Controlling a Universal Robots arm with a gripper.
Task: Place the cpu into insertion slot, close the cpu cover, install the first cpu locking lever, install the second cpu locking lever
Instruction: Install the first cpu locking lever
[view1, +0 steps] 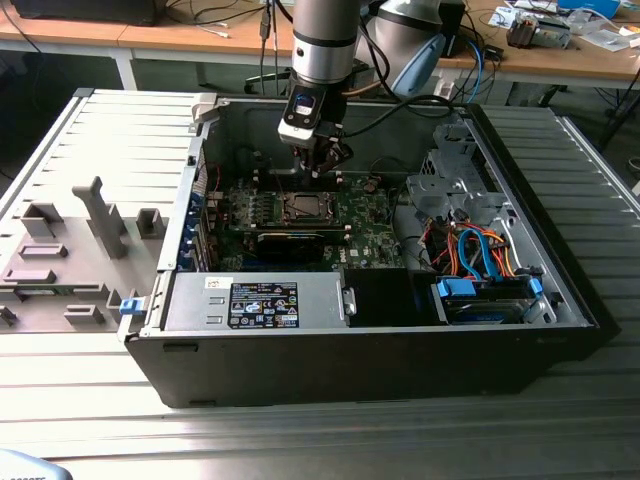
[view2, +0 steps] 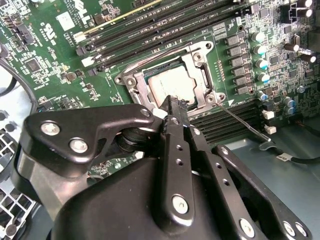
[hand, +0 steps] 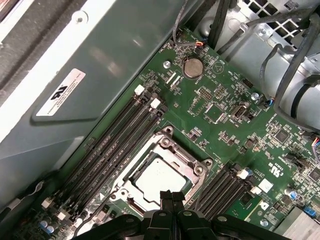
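Insertion slot (hand: 170, 145) flanked by memory slots (hand: 117, 147); case wall (hand: 100, 85) near.

One cpu (hand: 159, 179), one cpu cover (hand: 198, 170), one claw (hand: 172, 196), one coin battery (hand: 193, 67), one computer case (view1: 350, 380).

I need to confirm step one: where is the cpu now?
In the first wrist view the cpu lies in the insertion slot, between two banks of long black slots, with the gripper at one edge.

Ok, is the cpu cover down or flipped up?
Down. The cpu cover lies flat around the cpu, whose grey face shows through its window in both wrist views.
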